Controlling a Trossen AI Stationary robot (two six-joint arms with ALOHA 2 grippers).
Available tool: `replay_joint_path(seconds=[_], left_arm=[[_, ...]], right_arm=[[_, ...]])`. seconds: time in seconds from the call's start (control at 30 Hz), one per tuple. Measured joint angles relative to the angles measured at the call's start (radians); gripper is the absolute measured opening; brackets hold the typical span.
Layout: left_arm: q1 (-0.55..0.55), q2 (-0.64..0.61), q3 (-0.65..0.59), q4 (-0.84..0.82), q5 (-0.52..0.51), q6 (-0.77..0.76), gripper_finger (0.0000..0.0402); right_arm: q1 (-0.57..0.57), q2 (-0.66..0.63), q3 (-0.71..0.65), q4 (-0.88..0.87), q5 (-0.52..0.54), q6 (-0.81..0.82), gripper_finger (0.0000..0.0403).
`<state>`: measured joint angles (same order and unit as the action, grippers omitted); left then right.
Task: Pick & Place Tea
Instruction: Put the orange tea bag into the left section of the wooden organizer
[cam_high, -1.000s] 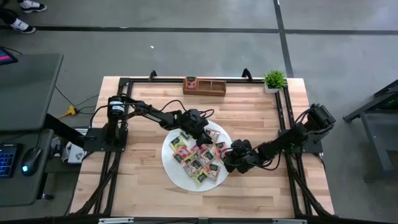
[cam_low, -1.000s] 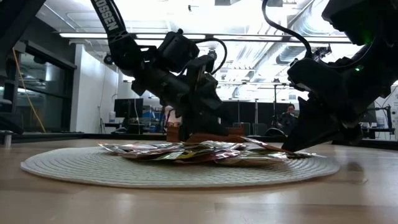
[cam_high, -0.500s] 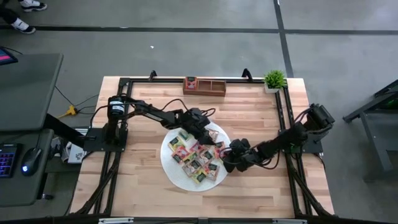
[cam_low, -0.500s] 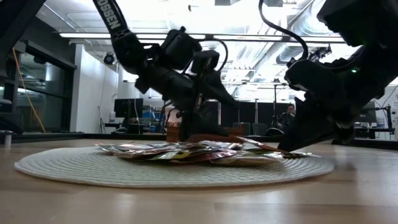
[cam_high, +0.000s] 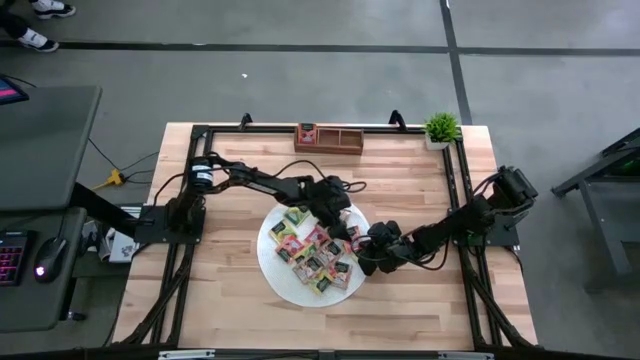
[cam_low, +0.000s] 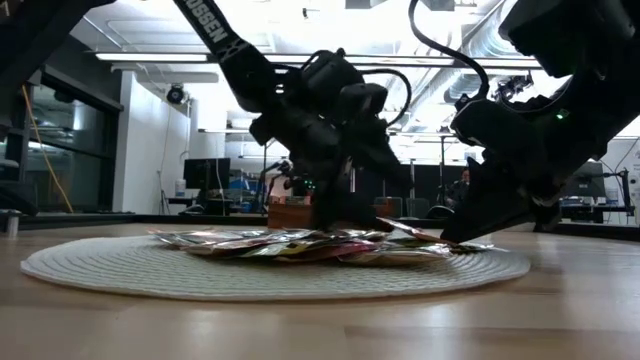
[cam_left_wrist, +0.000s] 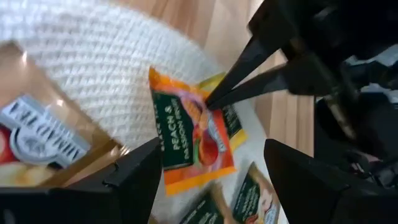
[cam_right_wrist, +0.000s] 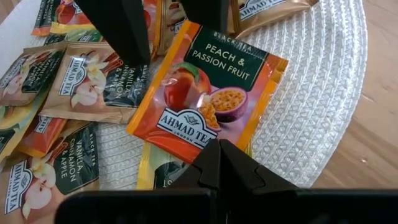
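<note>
High view. I take the round white mat (cam_high: 290, 280) as my landmark. The tea packets (cam_high: 318, 252) lie in a loose heap over most of the mat. Over the last second my left pincer (cam_high: 338, 207) has shifted only a little and is still above the heap. My right pincer (cam_high: 366, 258) has held its place at the mat's rim on the side toward the right arm's base.

Low view. The left pincer (cam_low: 345, 205) hangs just above the heap (cam_low: 320, 243); a second ago it stood nearer the heap's centre. The right pincer (cam_low: 465, 232) comes down steeply to the mat's edge, its tip touching the outermost packet.

Left wrist view. My left fingers (cam_left_wrist: 134, 177) stand wide apart, having spread further within the last second, with nothing between them. Framed between them lies the orange peach packet (cam_left_wrist: 189, 140) on the mat, and the right pincer's closed tip (cam_left_wrist: 214, 99) rests on its corner.

Right wrist view. My right fingers (cam_right_wrist: 217, 165) are pressed together at the orange packet's (cam_right_wrist: 208, 90) lower edge, apparently pinning rather than holding it; the left fingers (cam_right_wrist: 121, 28) straddle its far side.

Judgement: the left pincer is now readied to take the pinned packet; no packet has yet left the mat in this attempt.
</note>
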<state>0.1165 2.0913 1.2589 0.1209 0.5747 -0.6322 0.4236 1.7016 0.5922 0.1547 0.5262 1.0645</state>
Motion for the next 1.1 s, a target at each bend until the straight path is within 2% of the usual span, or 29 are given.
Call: replay_joint_path(seconds=[0.17, 0.27, 0.43, 0.83, 1.1], left_arm=[[0.000, 0.002, 0.010, -0.004, 0.018, -0.001, 0.0274], [0.000, 0.002, 0.009, -0.025, 0.018, -0.001, 0.0260], [0.001, 0.002, 0.009, -0.022, 0.019, -0.001, 0.0201], [0.001, 0.002, 0.009, -0.023, 0.045, 0.026, 0.0018], [0.001, 0.002, 0.009, -0.026, 0.051, 0.061, 0.0002]], right_arm=[[0.000, 0.000, 0.000, 0.002, -0.001, -0.006, 0.0000], [0.000, 0.000, 0.000, 0.004, -0.001, -0.009, 0.0000], [0.000, 0.000, 0.000, 0.005, -0.001, -0.011, 0.0000], [0.000, 0.000, 0.000, 0.006, 0.000, -0.011, 0.0000], [0.000, -0.001, 0.000, 0.008, 0.000, -0.011, 0.0000]])
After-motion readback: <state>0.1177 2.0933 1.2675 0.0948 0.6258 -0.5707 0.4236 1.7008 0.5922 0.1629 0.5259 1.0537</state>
